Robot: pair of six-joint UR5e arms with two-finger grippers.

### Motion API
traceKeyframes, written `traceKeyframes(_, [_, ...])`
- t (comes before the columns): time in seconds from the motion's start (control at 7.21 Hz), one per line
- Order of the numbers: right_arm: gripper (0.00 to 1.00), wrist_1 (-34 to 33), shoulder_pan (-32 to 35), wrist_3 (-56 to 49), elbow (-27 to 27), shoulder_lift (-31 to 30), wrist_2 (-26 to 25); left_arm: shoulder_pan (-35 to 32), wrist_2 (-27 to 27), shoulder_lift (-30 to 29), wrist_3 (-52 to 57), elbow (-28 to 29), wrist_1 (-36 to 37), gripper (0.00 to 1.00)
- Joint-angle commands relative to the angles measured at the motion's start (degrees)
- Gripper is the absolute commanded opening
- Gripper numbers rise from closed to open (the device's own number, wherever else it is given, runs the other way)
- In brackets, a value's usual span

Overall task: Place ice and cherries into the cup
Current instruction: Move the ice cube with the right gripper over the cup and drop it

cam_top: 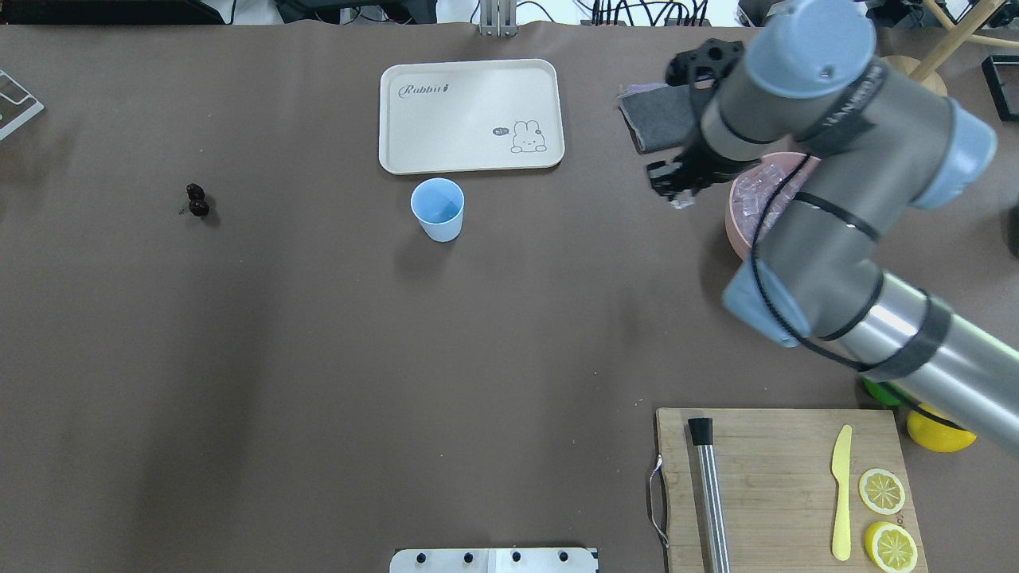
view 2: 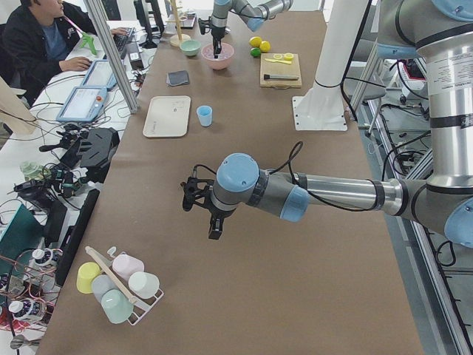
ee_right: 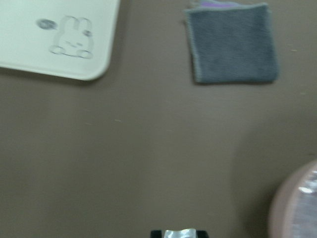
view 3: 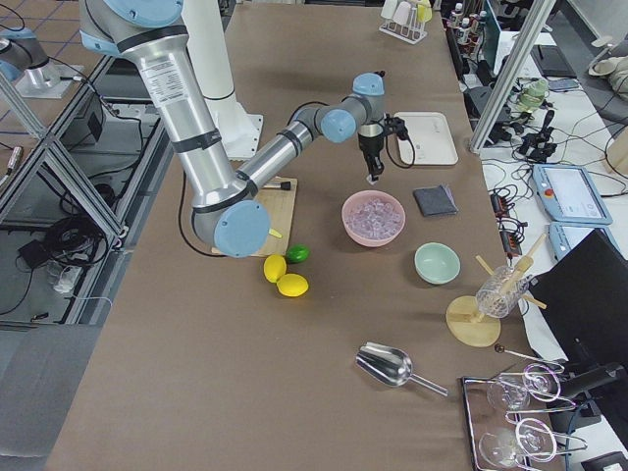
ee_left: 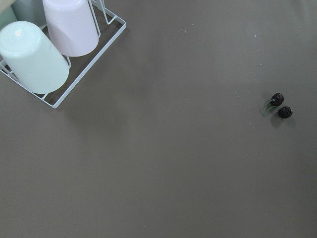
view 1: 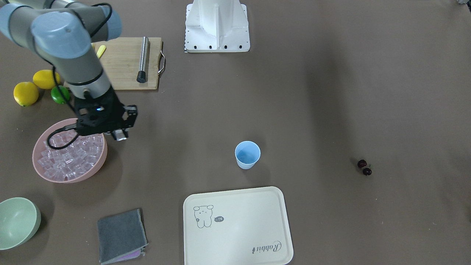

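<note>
The light blue cup [view 1: 247,154] stands upright on the brown table, near the cream tray; it also shows in the overhead view [cam_top: 438,208]. The pink bowl [view 1: 100,164] holds many clear ice cubes [view 1: 68,154]. My right gripper [view 1: 119,135] hangs just beside the bowl's rim, on the cup's side, shut on one ice cube [ee_right: 181,233]. The two dark cherries [view 1: 364,167] lie alone on the table far from the cup, and show in the left wrist view [ee_left: 280,105]. My left gripper [view 2: 214,231] shows only in the exterior left view; I cannot tell if it is open.
A cream rabbit tray [view 1: 237,226] lies next to the cup. A grey cloth [view 1: 121,235] and a pale green bowl [view 1: 16,221] are near the pink bowl. A cutting board [view 1: 125,62], lemons [view 1: 25,94] and a lime [view 1: 59,94] lie behind it. A cup rack [ee_left: 49,44] is near the left arm.
</note>
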Motion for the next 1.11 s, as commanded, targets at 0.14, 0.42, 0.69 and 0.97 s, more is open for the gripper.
traceKeyframes(0.14, [0.2,-0.17,-11.6,24.86,-22.86,28.58,-10.14,0.12,0.04,-0.7,0.0,0.59,0.33,0.98])
traceKeyframes(0.42, [0.21,8.91,-11.61,24.98,-27.38,27.07,-14.35,0.12,0.04,-0.7,0.0,0.42,0.16,0.98])
traceKeyframes(0.69, [0.22,15.47,-11.35,25.07,-29.35,25.66,-17.7,0.12,0.04,-0.61,0.0,0.33,0.07,0.98])
traceKeyframes(0.97, [0.23,16.53,-12.05,25.59,-29.53,25.48,-18.15,0.21,0.04,-0.7,0.0,0.51,0.07,0.98])
